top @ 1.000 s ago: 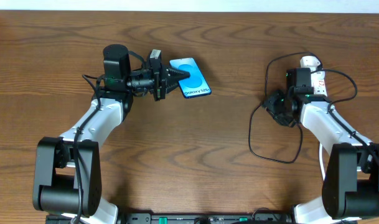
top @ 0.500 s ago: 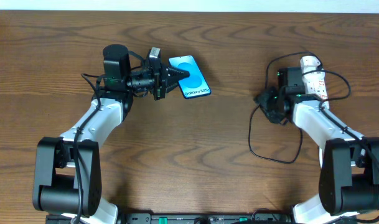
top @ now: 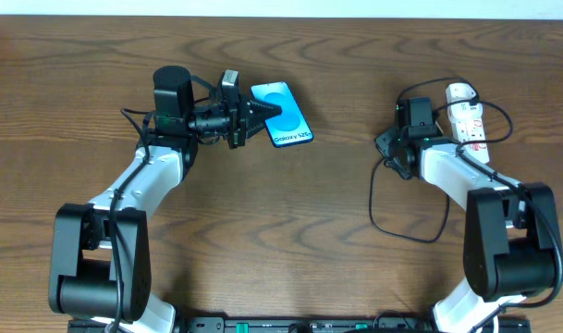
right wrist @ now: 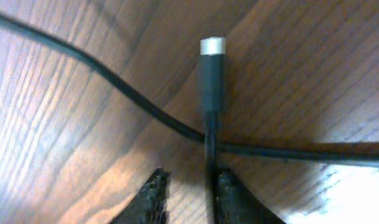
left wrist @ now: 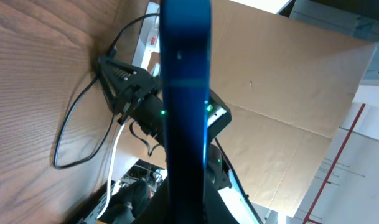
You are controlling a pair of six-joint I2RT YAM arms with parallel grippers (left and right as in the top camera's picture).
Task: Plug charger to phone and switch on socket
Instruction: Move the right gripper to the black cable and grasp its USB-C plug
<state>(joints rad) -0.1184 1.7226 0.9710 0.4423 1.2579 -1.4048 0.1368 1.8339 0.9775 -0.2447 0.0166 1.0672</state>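
The left gripper (top: 264, 115) reached out sideways with jaws clamped, while the right gripper (right wrist: 189, 190) pointed downward, fingers slightly parted.

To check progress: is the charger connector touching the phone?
Apart. Right wrist view shows the connector on wood; overhead, the phone is at the left hand.

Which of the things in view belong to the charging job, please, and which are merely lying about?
Belonging to the job: phone; charger; socket.

Not part of it: table, which only bears them; cardboard panel in the background of the left wrist view.
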